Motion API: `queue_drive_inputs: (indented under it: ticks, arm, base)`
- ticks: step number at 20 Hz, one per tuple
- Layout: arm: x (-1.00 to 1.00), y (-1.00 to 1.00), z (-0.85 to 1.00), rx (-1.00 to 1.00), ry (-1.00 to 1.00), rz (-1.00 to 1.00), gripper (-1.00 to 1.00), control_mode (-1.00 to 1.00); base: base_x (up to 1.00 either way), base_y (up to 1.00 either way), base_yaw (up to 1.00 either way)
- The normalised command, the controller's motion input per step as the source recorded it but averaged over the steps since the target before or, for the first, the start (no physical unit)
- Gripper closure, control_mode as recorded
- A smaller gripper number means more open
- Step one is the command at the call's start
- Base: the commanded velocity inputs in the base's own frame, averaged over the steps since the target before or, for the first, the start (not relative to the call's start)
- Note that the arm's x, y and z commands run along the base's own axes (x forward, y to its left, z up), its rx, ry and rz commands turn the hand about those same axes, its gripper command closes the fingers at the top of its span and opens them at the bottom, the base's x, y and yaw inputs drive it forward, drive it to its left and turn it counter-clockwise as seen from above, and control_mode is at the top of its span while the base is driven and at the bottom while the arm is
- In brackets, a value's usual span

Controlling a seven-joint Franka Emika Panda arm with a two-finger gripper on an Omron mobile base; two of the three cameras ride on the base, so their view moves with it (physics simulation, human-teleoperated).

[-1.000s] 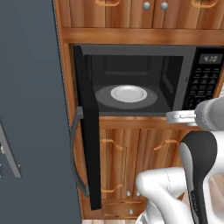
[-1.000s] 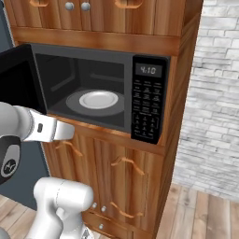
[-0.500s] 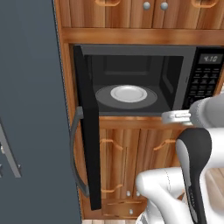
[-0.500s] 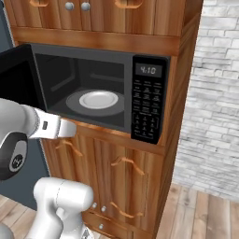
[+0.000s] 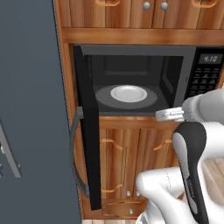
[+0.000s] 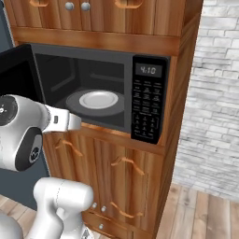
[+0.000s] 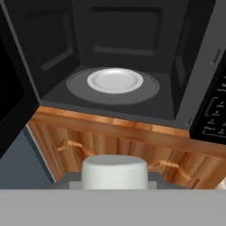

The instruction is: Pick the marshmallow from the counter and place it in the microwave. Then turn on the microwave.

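Note:
The microwave point(image 5: 131, 57) is built into wooden cabinets, and its door point(image 5: 85, 127) is swung wide open to the left. On the turntable inside lies a white round dish point(image 7: 114, 80). In the hand view the marshmallow point(image 7: 114, 170), a whitish stubby lump, sits low in the middle with my gripper point(image 7: 114, 180) shut on it. It hangs just in front of the wooden ledge below the cavity. In the base views the gripper point(image 5: 164, 115) point(image 6: 74, 122) hovers at the front lower edge of the opening. The keypad point(image 6: 145, 112) is to the right of the cavity. The counter is out of view.
The open door point(image 7: 13, 88) stands close on the left of the hand. A tall dark grey panel point(image 5: 30, 109) fills the far left. Wooden cupboard doors point(image 6: 116, 177) lie under the microwave, and a white brick wall point(image 6: 214, 93) stands to the right.
The gripper has crept a little closer to the microwave's opening, still holding the marshmallow. The door and dish have not moved.

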Motion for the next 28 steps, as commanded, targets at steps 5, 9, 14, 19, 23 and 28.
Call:
queue_drive_inputs:
  ticks: [5,9,14,19,23,28]
  arm:
    - [0.29,0.02,0.0,0.0,0.0,0.02,1.0,-1.0]
    - [0.31,0.01,0.0,0.0,0.02,0.0,1.0,-1.0]
    - [0.32,0.0,0.0,0.0,0.07,-0.01,1.0,-1.0]
    - [0.22,0.0,-0.07,-0.02,0.07,-0.03,1.0,-1.0]
    - [0.12,0.0,-0.1,-0.02,0.06,-0.01,1.0,-1.0]
    - [0.13,0.0,-0.15,-0.02,0.02,0.0,1.0,-1.0]
  base:
    - [0.0,0.0,0.0]
    - [0.0,0.0,0.0]
    - [0.0,0.0,0.0]
    - [0.0,0.0,0.0]
    - [0.0,0.0,0.0]
    - [0.0,0.0,0.0]
